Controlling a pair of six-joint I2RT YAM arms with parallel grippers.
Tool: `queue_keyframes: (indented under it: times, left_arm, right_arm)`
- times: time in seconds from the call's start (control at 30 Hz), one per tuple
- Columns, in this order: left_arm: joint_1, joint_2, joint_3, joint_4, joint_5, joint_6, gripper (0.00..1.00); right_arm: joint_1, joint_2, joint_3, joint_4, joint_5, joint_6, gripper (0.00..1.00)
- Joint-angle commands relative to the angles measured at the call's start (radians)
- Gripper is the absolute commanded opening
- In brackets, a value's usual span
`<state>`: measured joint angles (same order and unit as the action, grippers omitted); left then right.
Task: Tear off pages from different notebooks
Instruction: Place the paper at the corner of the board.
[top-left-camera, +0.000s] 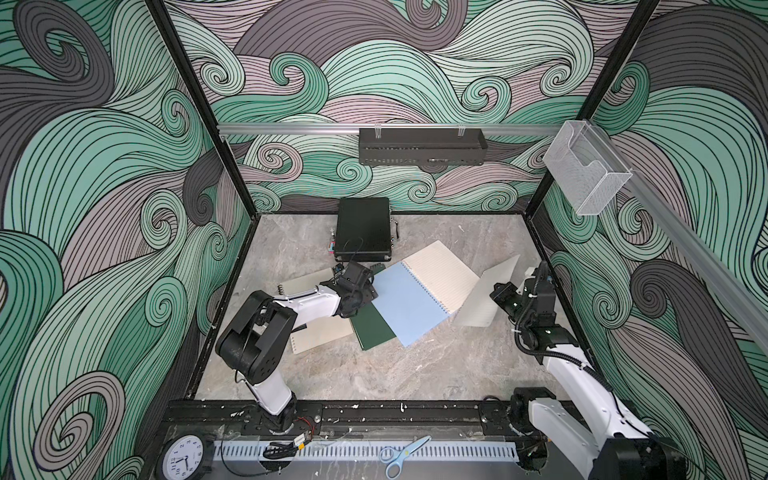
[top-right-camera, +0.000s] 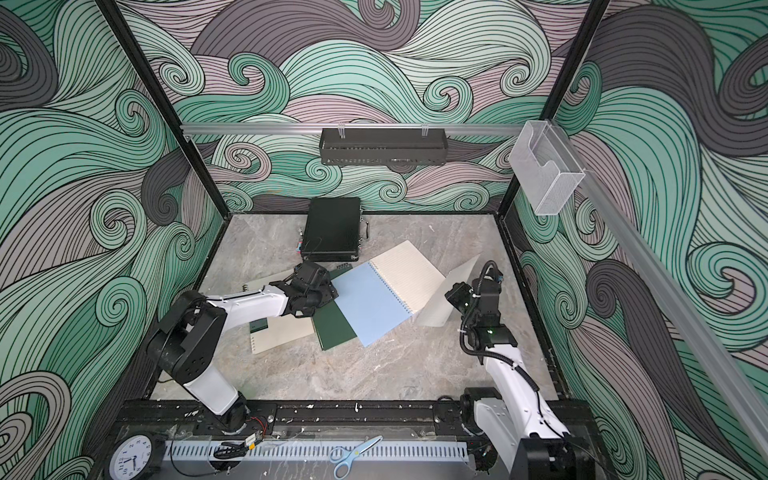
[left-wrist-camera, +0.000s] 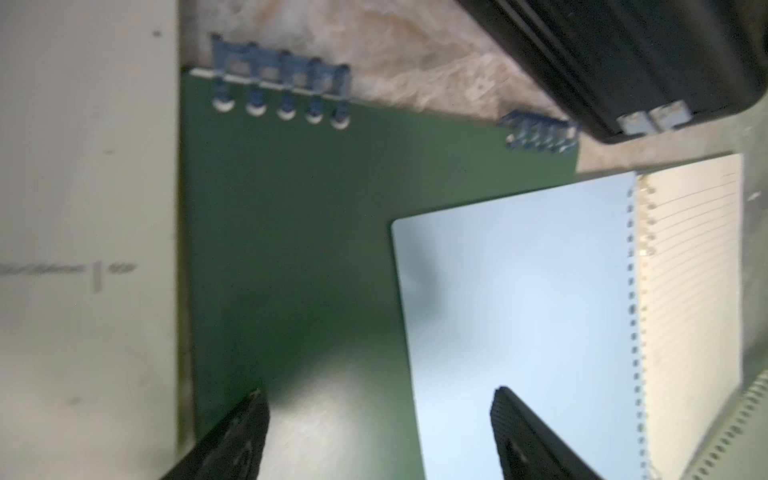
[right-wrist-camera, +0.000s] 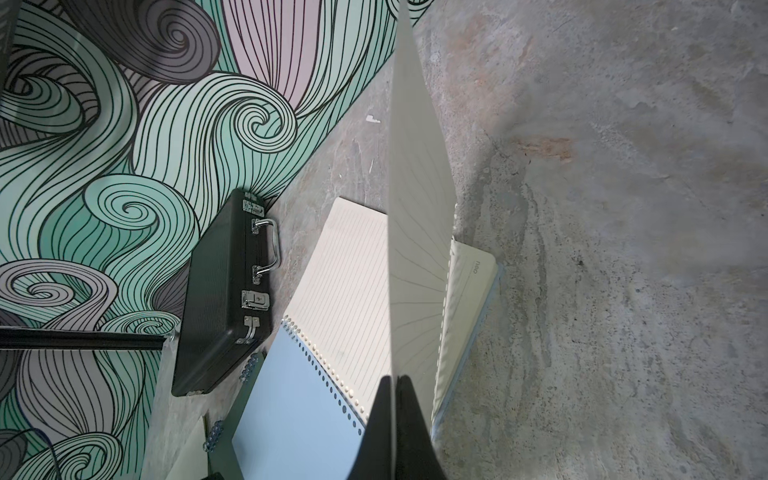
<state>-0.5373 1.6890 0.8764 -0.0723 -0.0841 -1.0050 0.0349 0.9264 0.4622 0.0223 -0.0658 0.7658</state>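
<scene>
Three notebooks overlap mid-table in both top views: a beige one (top-left-camera: 320, 332) under my left arm, a dark green top-bound one (top-left-camera: 372, 328) and a light blue one (top-left-camera: 409, 305) lying open on a lined sheet (top-left-camera: 440, 272). My left gripper (left-wrist-camera: 380, 395) hovers open over the green cover (left-wrist-camera: 291, 249) and the blue cover (left-wrist-camera: 519, 291), holding nothing. My right gripper (right-wrist-camera: 392, 382) is shut on a cream lined page (right-wrist-camera: 415, 208). The page (top-left-camera: 488, 295) stands up on edge at the blue notebook's right side, and its punched edge is away from the spiral (right-wrist-camera: 332, 365).
A black hard case (top-left-camera: 362, 228) with metal latches lies by the back wall, just behind the notebooks. Scissors (top-left-camera: 405, 455) and a clock (top-left-camera: 183, 459) sit on the front rail. A clear holder (top-left-camera: 586, 174) and a black shelf (top-left-camera: 422, 146) hang on the walls.
</scene>
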Motion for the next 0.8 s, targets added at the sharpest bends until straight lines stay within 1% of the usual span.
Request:
queue_keyframes:
  times: [0.0, 0.07, 0.17, 0.27, 0.33, 0.4, 0.53, 0.63, 0.67, 0.77]
  left_arm:
    - [0.008, 0.053, -0.013, 0.148, 0.093, 0.022, 0.83]
    - [0.009, 0.078, -0.001, 0.146, 0.098, 0.019, 0.83]
    - [0.02, 0.117, 0.007, 0.153, 0.109, 0.01, 0.83]
    - [0.036, 0.158, 0.001, 0.204, 0.152, -0.006, 0.83]
    - [0.042, 0.177, 0.004, 0.215, 0.169, -0.012, 0.83]
    - [0.043, 0.187, 0.007, 0.225, 0.175, -0.012, 0.83]
    - [0.046, 0.195, 0.002, 0.252, 0.189, -0.003, 0.83]
    - [0.051, 0.196, -0.014, 0.307, 0.219, 0.0, 0.83]
    - [0.051, 0.2, -0.017, 0.323, 0.23, 0.002, 0.83]
    - [0.055, 0.205, -0.02, 0.364, 0.261, 0.005, 0.83]
  right_arm:
    - [0.015, 0.036, -0.014, 0.122, -0.048, 0.064, 0.0]
    - [0.064, 0.046, -0.014, 0.168, -0.01, 0.087, 0.0]
    - [0.155, 0.043, -0.005, 0.178, 0.118, 0.105, 0.0]
    - [0.193, 0.066, 0.01, 0.19, 0.174, 0.115, 0.0]
    - [0.197, 0.099, 0.022, 0.182, 0.207, 0.124, 0.0]
    - [0.198, 0.139, 0.056, 0.147, 0.233, 0.099, 0.0]
    - [0.195, 0.207, 0.13, 0.129, 0.218, 0.024, 0.0]
    - [0.192, 0.226, 0.15, 0.129, 0.28, 0.016, 0.0]
    - [0.186, 0.232, 0.16, 0.125, 0.299, 0.012, 0.0]
    - [0.142, 0.267, 0.199, 0.1, 0.304, 0.006, 0.0]
